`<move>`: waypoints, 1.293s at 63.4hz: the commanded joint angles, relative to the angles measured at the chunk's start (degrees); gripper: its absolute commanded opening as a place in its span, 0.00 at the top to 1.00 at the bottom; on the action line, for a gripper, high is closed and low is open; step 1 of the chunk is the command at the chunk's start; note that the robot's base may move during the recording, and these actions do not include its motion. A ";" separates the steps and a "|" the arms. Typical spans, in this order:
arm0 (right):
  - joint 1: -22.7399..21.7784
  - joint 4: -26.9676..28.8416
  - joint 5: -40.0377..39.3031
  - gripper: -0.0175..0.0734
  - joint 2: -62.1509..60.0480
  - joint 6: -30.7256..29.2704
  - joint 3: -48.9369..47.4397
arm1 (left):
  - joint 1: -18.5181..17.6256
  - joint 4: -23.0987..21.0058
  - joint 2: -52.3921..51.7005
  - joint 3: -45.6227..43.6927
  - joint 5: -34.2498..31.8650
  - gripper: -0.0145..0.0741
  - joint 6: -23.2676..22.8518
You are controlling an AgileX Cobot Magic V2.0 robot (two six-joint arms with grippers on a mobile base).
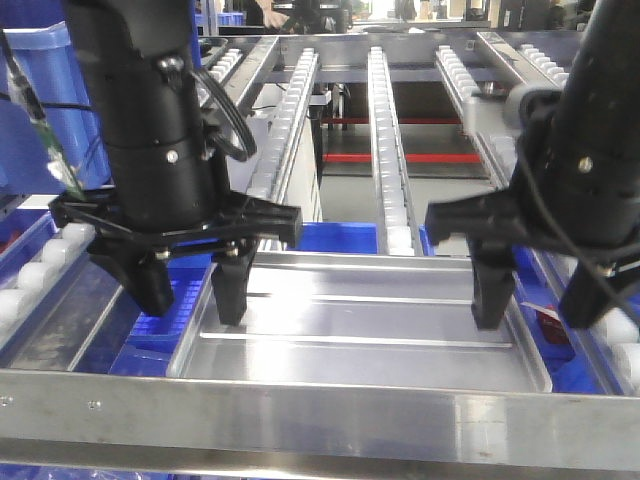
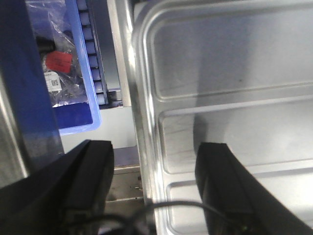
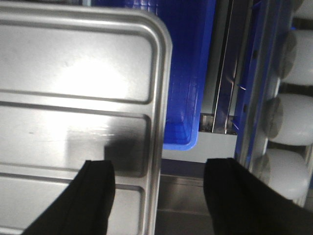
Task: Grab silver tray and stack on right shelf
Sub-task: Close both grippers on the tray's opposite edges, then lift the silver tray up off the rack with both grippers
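The silver tray [image 1: 360,320] lies flat just behind the shiny front bar of the rack straight ahead, its two raised ridges running left to right. My left gripper [image 1: 192,295] hangs open astride the tray's left rim, one finger outside and one over the base. In the left wrist view the rim [image 2: 142,122] runs between the spread fingers of that gripper [image 2: 155,152]. My right gripper [image 1: 540,300] is open astride the right rim. In the right wrist view the tray [image 3: 73,73] passes under the inner finger of the right gripper [image 3: 160,169]. Neither gripper holds anything.
Blue plastic bins [image 1: 340,237] sit under and behind the tray. One bin at the left holds a clear bag with a red label [image 2: 58,61]. Tracks of white rollers [image 1: 385,150] run away from me, and large white rollers [image 3: 293,112] line the right side.
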 commanded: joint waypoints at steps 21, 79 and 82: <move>-0.22 -0.94 -2.92 0.26 0.25 -1.71 -1.68 | -0.24 1.48 -1.00 -1.72 -1.49 0.50 -3.87; -0.29 -0.99 -2.96 0.75 -2.82 -2.70 -1.92 | -0.24 3.81 -1.81 -2.25 -0.08 0.94 -6.68; -0.29 -0.99 -2.30 0.75 -3.92 -2.70 -2.39 | -0.24 3.81 -2.36 -2.88 0.78 0.94 -6.68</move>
